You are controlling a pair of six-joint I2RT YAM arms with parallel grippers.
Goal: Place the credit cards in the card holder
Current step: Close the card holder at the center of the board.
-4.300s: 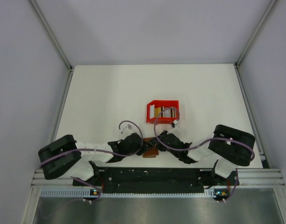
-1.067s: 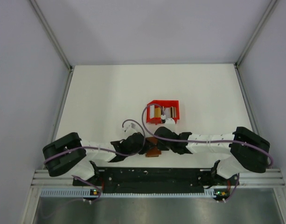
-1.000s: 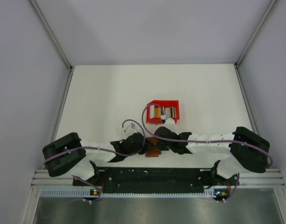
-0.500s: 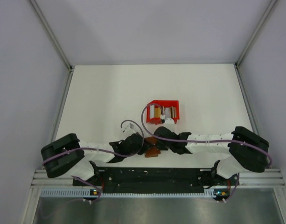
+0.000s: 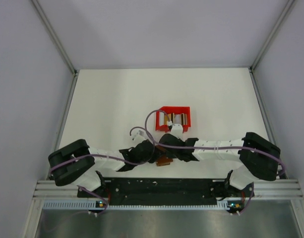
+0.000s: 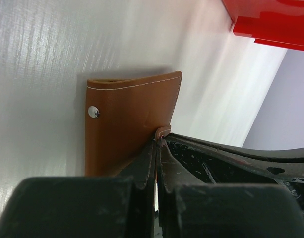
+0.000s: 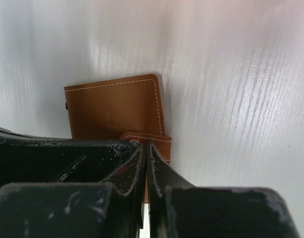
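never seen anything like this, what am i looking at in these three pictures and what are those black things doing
A robot's left arm and right arm are bolted at the near edge of a white table. One picture looks down from above; the other two come from cameras on each wrist. On the table sit a red bin holding cards and a closed brown card holder. The black things are claws: the left claw and right claw are both shut, tips at the holder's closing tab. Whether either pinches it is unclear.
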